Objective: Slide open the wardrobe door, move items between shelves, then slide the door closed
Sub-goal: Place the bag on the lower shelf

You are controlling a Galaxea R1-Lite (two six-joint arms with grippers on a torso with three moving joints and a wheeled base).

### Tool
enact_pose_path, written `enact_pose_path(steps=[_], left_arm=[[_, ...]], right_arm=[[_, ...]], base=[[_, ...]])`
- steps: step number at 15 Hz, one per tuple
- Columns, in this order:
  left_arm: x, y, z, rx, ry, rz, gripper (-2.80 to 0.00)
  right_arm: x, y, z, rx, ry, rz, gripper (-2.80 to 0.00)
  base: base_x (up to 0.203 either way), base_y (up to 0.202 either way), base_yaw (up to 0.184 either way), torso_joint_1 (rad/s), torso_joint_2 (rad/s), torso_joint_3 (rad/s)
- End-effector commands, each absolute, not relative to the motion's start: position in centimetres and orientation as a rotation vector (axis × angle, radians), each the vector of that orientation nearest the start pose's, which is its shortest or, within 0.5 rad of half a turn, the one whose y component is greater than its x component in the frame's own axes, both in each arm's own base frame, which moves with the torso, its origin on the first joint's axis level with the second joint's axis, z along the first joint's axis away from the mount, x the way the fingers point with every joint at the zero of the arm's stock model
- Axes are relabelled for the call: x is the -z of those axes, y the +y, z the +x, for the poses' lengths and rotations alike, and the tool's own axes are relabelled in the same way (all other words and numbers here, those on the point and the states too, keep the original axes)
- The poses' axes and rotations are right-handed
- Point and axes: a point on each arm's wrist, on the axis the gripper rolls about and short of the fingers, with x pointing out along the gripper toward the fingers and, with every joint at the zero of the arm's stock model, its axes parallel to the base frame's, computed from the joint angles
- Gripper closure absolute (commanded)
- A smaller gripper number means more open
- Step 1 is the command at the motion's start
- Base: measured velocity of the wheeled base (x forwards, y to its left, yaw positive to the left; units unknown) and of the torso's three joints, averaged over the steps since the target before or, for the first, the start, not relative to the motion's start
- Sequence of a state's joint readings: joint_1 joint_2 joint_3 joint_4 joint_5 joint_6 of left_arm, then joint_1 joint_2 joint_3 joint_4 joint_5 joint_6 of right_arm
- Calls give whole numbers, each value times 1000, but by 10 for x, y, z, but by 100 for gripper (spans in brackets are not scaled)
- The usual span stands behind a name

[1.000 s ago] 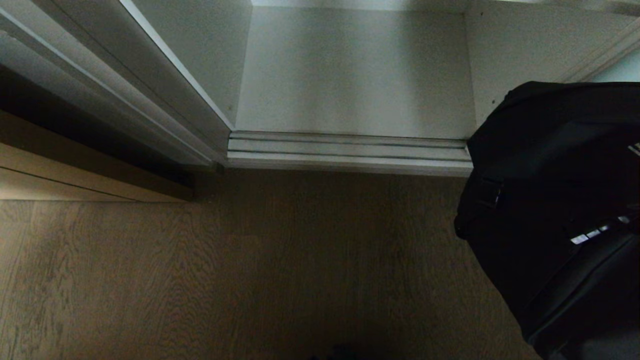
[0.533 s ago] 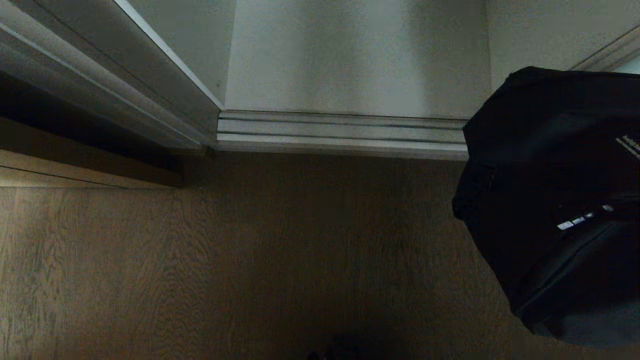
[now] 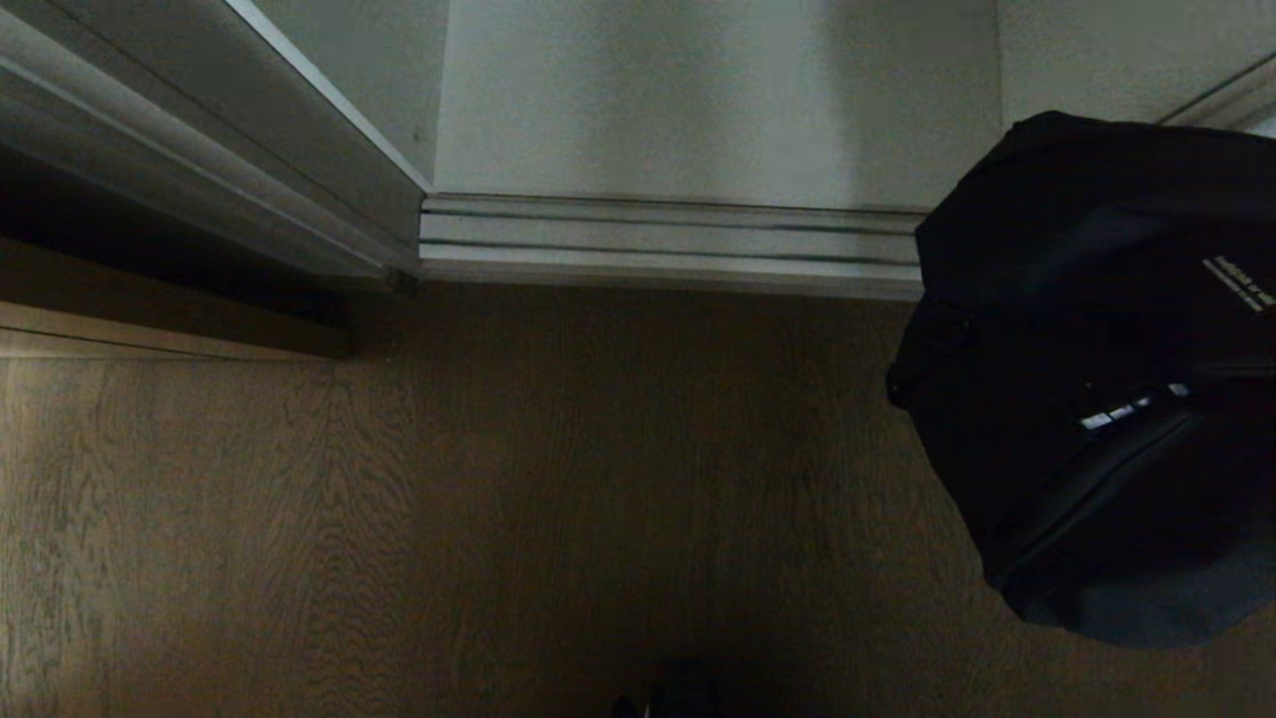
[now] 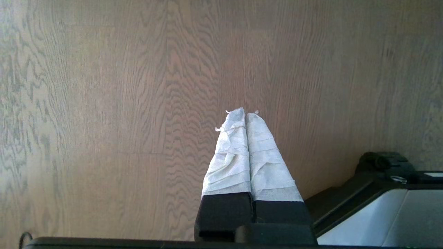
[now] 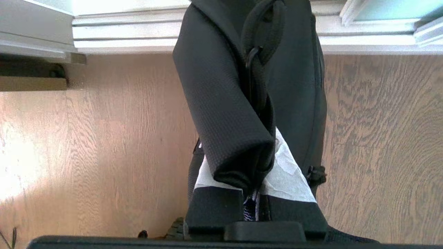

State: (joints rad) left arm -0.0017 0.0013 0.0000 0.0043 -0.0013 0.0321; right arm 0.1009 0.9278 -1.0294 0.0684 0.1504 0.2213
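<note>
The black bag point(image 5: 221, 103) was seen hanging from the right gripper point(image 5: 254, 186), its folded strap draped over and pinched between the white-wrapped fingers point(image 5: 287, 173) — jaws nearly shut on the fabric. In the head view the bag point(image 3: 1087, 369) hung above the dark wood floor point(image 3: 449, 499), just in front of the wardrobe's floor track point(image 3: 668, 244) and to the right of the bottom shelf point(image 3: 698, 100); it overlapped the track's right end. The left gripper point(image 4: 246, 114) was recorded closed on nothing, fingertips pressed together over bare floor, well apart from the bag. Against the frame one second earlier, the whole head view had shifted — the track sat higher in the picture, and the bag with it.
</note>
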Motion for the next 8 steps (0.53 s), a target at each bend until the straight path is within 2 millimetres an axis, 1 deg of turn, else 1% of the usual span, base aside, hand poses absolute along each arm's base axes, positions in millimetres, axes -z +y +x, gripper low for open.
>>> enact_pose_path(steps=[1, 5, 6, 8], left_arm=[[-75, 0, -23, 3, 2, 31, 0], [-76, 0, -23, 2, 0, 20, 0], [-76, 0, -23, 2, -2, 20, 0], [-76, 0, -23, 2, -2, 18, 0]], right_arm=[[-334, 13, 95, -254, 14, 221, 0], [-334, 13, 98, -254, 13, 219, 0], [-334, 13, 98, -253, 16, 219, 0], [-330, 14, 100, -253, 29, 220, 0]], base=[[0, 0, 0, 0, 0, 0], [0, 0, 0, 0, 0, 0], [94, 0, 0, -6, 2, 2], [185, 0, 0, 5, 0, -1]])
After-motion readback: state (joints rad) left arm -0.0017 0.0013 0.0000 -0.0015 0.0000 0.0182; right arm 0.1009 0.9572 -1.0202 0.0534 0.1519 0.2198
